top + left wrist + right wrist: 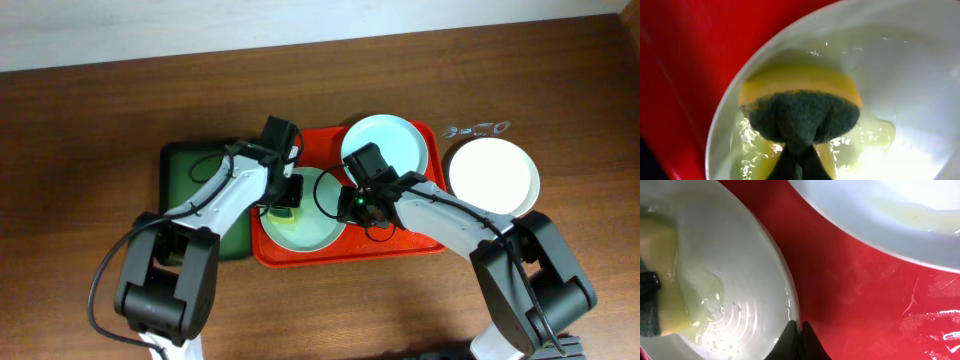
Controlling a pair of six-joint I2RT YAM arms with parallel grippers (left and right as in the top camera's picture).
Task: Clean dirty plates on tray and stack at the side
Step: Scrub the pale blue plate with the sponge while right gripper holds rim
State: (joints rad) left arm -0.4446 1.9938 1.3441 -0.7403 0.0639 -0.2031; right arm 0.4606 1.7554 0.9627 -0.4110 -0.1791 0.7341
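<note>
Left end effector [799, 157] is gripping a yellow-green sponge [800, 107] on the wet, yellow-smeared mint plate [325, 225]; right end effector [799, 340] is pinching its rim.

In the red tray [350, 256] lie a wet mint plate [322, 226], left, and a second mint plate [392, 142], far right; a white plate [493, 176] lies beside its right edge.

A: Any text, labels, brand marks or numbers we can read?
B: None. Tray [390, 245], plates [400, 140] and sponge [800, 95] are plain in all three views.
A: Arm housings?
B: Arms [225, 195] show no readable marking from overhead.
</note>
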